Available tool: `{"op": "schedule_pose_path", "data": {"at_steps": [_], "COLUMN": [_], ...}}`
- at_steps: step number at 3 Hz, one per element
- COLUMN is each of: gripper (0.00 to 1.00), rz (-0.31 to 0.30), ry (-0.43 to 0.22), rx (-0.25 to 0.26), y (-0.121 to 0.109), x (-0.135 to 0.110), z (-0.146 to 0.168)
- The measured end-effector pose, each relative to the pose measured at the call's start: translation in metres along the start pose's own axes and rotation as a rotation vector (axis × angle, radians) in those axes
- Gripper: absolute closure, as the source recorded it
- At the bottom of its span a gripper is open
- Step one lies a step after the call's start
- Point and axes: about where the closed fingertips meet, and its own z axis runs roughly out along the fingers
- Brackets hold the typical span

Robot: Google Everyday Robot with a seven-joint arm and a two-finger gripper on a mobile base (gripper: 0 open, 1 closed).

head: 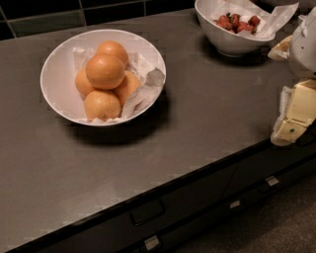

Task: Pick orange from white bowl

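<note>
The white bowl sits on the dark counter at the left, lined with crumpled white paper. It holds several oranges in a pile. The largest-looking orange lies on top of the pile. My gripper is at the right edge of the view, over the counter's front edge, far to the right of the bowl and well apart from it. It is cream-coloured and only partly in view.
A smaller white bowl with red berries and paper stands at the back right. The counter's front edge runs diagonally, with drawers and handles below. A dark tiled wall stands behind.
</note>
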Motion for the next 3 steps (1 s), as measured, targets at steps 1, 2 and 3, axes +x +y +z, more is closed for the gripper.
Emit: {"op": "schedule_pose_path", "data": {"at_steps": [1, 2, 3], "gripper": [0.0, 0.0, 0.0], "rz": [0.0, -0.02, -0.085], "ry": [0.0, -0.013, -0.026], "rx": [0.0, 0.003, -0.012], "y": [0.0, -0.004, -0.015], "x": [0.0, -0.012, -0.053], "z": [0.0, 0.001, 0.009]}}
